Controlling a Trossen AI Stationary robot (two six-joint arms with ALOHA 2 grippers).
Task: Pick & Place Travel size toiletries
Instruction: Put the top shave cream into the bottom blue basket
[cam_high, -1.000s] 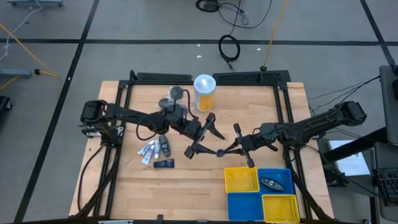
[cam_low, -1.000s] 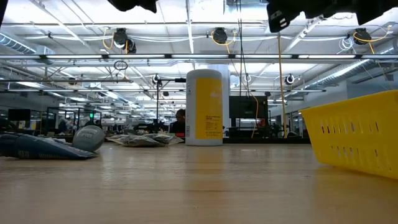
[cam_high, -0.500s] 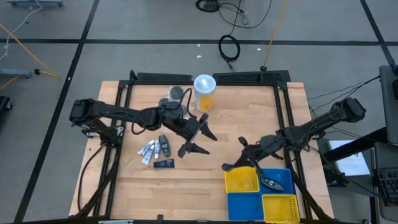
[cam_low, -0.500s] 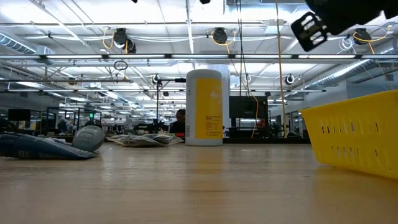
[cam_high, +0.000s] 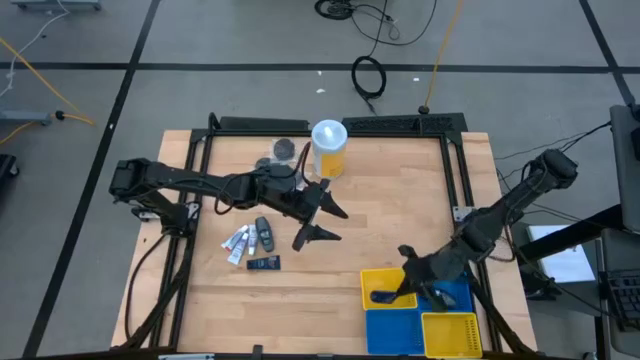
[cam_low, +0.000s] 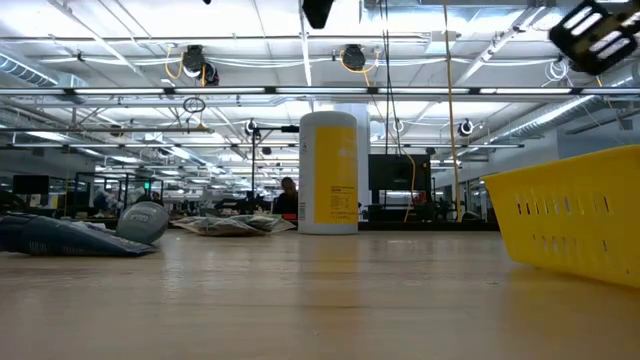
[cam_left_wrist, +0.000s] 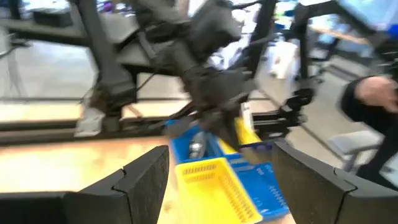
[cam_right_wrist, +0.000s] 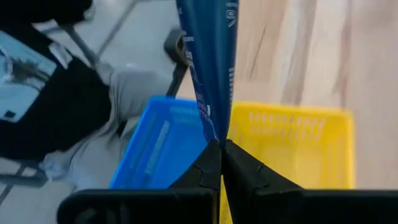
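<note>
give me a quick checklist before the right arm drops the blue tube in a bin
1. Right claw shut on the blue tube: ok, its fingertips pinch the tube's end.
2. Right claw over the bins: ok, the high view shows it above the yellow bin.
3. Yellow bin below the tube free of other items: cannot tell, the claw covers part of it.
4. Blue bin state: already holds one dark item, ok.
5. Left claw out of the way: ok, open above mid-table, well apart from the bins.
6. Items still to pick: not ok, several toiletries remain on the table.
</note>
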